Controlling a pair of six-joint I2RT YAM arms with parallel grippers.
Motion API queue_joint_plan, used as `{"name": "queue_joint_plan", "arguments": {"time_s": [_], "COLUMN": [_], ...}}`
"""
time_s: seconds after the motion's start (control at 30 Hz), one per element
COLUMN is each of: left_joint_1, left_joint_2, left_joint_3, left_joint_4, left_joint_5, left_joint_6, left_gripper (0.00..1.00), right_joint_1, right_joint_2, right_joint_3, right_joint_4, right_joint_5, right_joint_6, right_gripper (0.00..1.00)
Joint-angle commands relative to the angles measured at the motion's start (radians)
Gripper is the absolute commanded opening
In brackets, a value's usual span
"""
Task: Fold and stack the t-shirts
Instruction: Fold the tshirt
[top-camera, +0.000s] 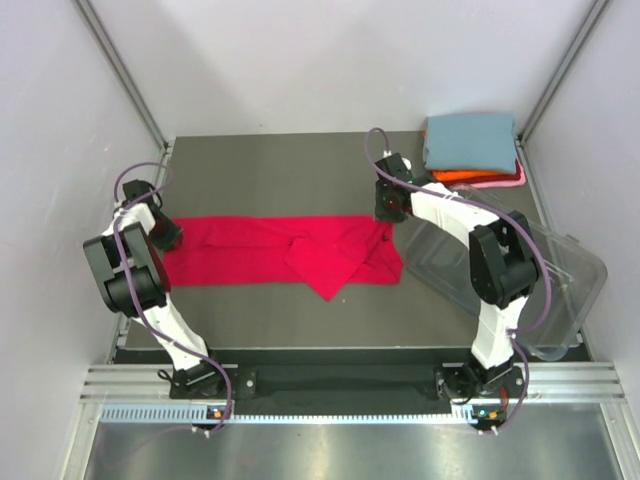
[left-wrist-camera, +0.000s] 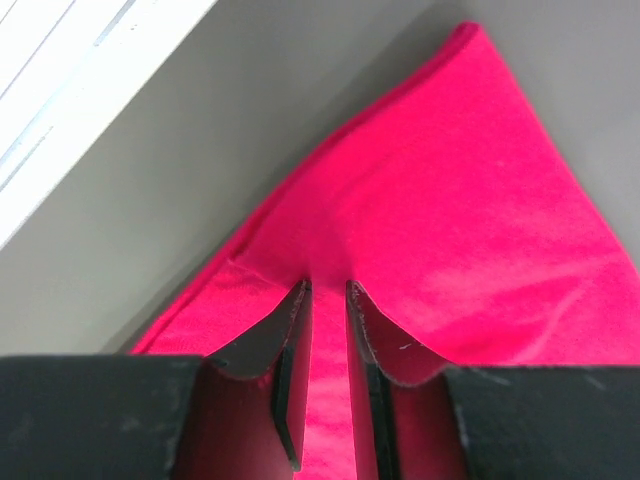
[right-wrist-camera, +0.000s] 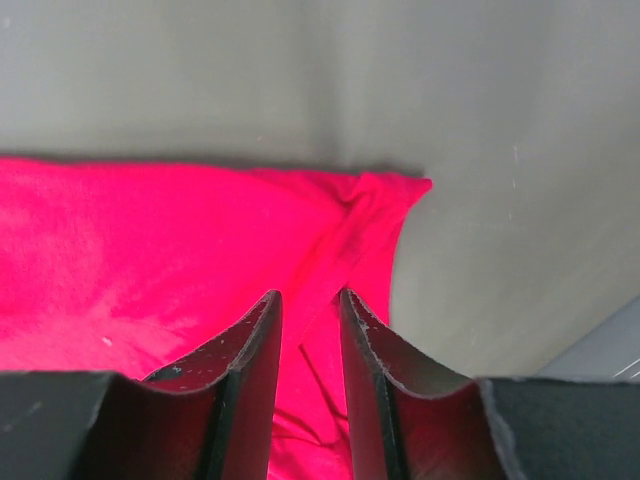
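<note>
The crimson red t-shirt (top-camera: 250, 255) lies as a long flat band across the dark table, with a folded point hanging toward the front. My left gripper (top-camera: 168, 237) is at its left end. In the left wrist view its jaws (left-wrist-camera: 328, 287) stand almost together, with puckered red cloth (left-wrist-camera: 450, 200) between them. My right gripper (top-camera: 388, 208) is at the shirt's far right corner. In the right wrist view (right-wrist-camera: 308, 295) its jaws stand part open above the red cloth (right-wrist-camera: 150, 250). At the back right the dusty blue-grey shirt (top-camera: 470, 140) lies folded on the orange (top-camera: 465, 176) and pale pink (top-camera: 505, 183) ones.
A clear plastic tub (top-camera: 545, 290) lies at the right side of the table, under and beside the right arm. Grey walls and metal frame posts (top-camera: 125, 75) close in the table on three sides. The table's left edge (left-wrist-camera: 90, 130) is close to the left gripper.
</note>
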Motion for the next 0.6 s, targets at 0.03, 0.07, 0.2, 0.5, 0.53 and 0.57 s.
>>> {"name": "queue_joint_plan", "arguments": {"time_s": [0.03, 0.07, 0.2, 0.5, 0.53, 0.57], "left_joint_1": [0.010, 0.010, 0.008, 0.010, 0.008, 0.010], "left_joint_2": [0.011, 0.011, 0.010, 0.022, 0.025, 0.029], "left_joint_3": [0.024, 0.021, 0.017, 0.017, 0.019, 0.022], "left_joint_4": [-0.001, -0.001, 0.004, 0.007, 0.008, 0.002], "left_joint_5": [-0.034, -0.037, -0.039, -0.029, -0.029, -0.029], "left_joint_6": [0.010, 0.011, 0.016, 0.013, 0.013, 0.014], "left_gripper": [0.24, 0.24, 0.24, 0.24, 0.24, 0.24], "right_joint_1": [-0.014, -0.022, -0.028, -0.052, -0.056, -0.059], "right_joint_2": [0.013, 0.015, 0.004, 0.021, 0.024, 0.029], "right_joint_3": [0.014, 0.013, -0.009, -0.052, -0.056, -0.058], "right_joint_4": [-0.026, -0.029, -0.020, 0.033, 0.039, 0.046], "right_joint_5": [0.050, 0.050, 0.077, 0.074, 0.064, 0.062], "right_joint_6": [0.145, 0.156, 0.211, 0.279, 0.282, 0.283], "right_gripper": [0.31, 0.31, 0.33, 0.34, 0.34, 0.34]}}
